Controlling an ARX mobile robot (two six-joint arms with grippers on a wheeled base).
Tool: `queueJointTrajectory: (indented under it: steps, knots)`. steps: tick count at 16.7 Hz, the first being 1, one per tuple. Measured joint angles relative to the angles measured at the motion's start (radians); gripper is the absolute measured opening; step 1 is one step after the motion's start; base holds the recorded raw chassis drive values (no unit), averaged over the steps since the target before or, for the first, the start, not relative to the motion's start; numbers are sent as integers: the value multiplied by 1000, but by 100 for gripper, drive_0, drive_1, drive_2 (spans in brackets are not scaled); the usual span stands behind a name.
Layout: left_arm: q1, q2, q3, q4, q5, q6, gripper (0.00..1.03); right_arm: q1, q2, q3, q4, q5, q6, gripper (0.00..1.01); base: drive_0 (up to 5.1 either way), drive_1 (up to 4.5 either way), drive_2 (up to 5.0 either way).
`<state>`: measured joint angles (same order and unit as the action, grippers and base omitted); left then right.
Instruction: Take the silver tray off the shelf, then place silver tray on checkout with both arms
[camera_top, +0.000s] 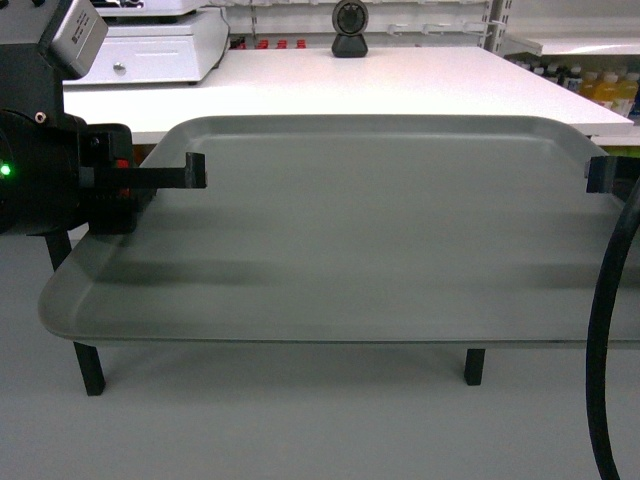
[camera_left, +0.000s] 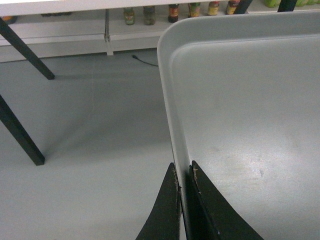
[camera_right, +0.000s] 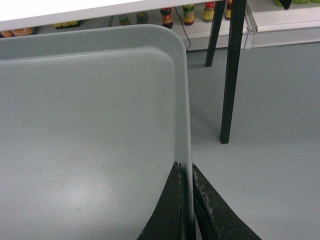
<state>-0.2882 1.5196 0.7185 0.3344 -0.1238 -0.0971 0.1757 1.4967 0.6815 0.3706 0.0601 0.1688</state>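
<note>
Both grippers clenched on silver tray (camera_top: 350, 230): left gripper (camera_left: 183, 182) on its left rim, right gripper (camera_right: 185, 180) on its right rim. Tray's airborne, level, just short of checkout (camera_top: 400, 85) front edge. Keep arms synced & level, lift rim over edge. Right gripper mostly cut off in head view; scanner (camera_top: 350, 28) at far edge.

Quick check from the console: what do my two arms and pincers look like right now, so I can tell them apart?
Left arm: black, boxy housing with a green light, red accents, a grey camera box above; left pincer has slim black tapered fingers. Right pincer: black, scuffed fingers; a thick black cable hangs beside it.
</note>
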Motion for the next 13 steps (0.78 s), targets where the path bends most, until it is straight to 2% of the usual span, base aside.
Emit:
queueJointTrajectory:
  steps: [13]
  knots:
    - [0, 0, 0, -1, 0, 0, 3, 0, 0, 0, 0, 0, 0, 3, 5, 428, -417]
